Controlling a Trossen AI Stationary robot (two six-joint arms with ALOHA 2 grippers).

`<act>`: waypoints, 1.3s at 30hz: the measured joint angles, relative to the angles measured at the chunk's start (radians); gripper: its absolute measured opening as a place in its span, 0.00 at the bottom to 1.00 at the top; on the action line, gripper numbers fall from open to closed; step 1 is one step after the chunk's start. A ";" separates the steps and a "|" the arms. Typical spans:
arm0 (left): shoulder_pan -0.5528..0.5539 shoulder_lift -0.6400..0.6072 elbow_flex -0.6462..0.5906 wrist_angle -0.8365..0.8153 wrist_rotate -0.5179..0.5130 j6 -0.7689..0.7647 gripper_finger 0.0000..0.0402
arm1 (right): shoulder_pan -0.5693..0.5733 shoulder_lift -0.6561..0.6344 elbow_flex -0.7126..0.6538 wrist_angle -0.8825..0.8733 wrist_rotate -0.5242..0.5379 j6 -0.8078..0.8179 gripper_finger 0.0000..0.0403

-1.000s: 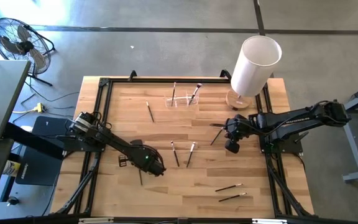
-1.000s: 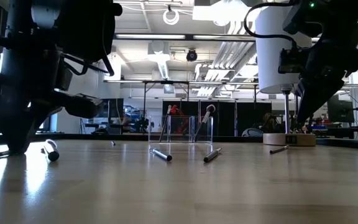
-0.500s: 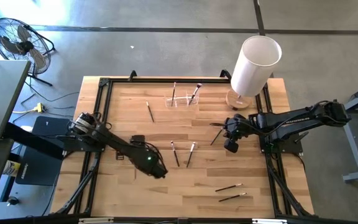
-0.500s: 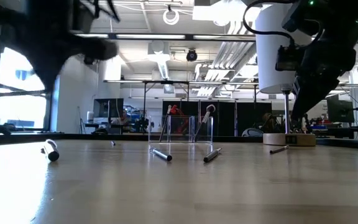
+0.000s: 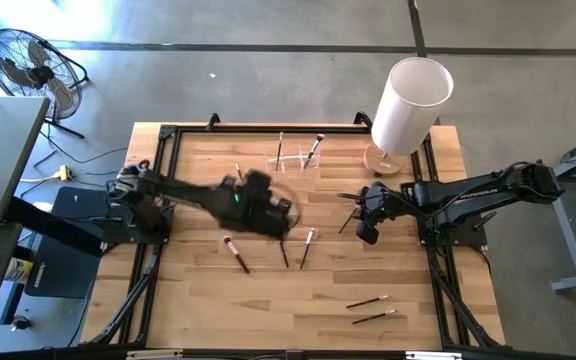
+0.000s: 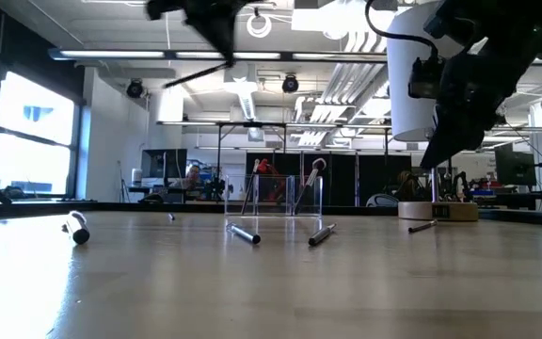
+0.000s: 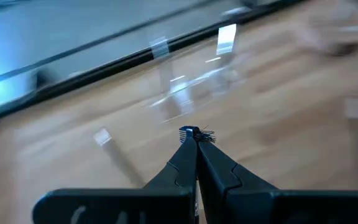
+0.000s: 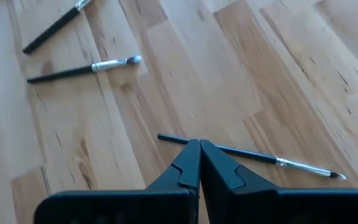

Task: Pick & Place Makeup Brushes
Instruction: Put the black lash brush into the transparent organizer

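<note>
My left gripper (image 5: 274, 212) is high above the table's middle, shut on a makeup brush whose dark bristles (image 7: 199, 132) poke out past the fingertips. Its thin handle (image 6: 194, 74) slants below the gripper (image 6: 222, 45) in the low view. My right gripper (image 8: 198, 143) is shut and hovers at the right-hand side (image 5: 366, 228), above a dark brush (image 8: 257, 156) that lies flat on the table (image 5: 349, 216). Other brushes lie flat on the wood: a pair (image 5: 284, 247) (image 5: 308, 248), one with a reddish head (image 5: 235, 252) and one farther back (image 5: 240, 178). The clear holder (image 5: 294, 160) has brushes standing in it. My left gripper pinches the brush between its two shut fingers, close behind the bristle end (image 7: 194, 131). The bristles stick out beyond the fingertips, and the handle slants down below them (image 6: 194, 74). The brush is lifted clear of the table.
A tall white cylinder (image 5: 409, 104) stands on a wooden base at the far right corner. Two more brushes (image 5: 368, 301) (image 5: 374, 318) lie near the near right edge. A dark metal frame (image 5: 164, 170) borders the table. Bare wood shows between the holder and the brush pair.
My left gripper has risen from low over the near-left part of the table and swung toward the far side and the middle, carrying its brush lifted clear. This uncovered the reddish-headed brush on the wood. My right gripper has risen a little, still shut.
</note>
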 joint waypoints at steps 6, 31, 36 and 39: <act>0.158 0.006 0.029 0.487 0.319 0.697 0.00 | 0.000 0.000 0.000 0.032 0.004 0.054 0.01; 0.831 -0.165 -0.856 2.238 1.417 0.894 0.00 | 0.000 0.000 0.000 0.185 0.306 0.451 0.00; 0.885 0.018 -0.970 2.666 1.382 0.863 0.00 | 0.000 0.000 0.000 0.218 0.395 0.474 0.00; 0.884 0.091 -0.933 2.726 1.384 0.851 0.00 | 0.000 0.000 0.000 0.232 0.432 0.475 0.00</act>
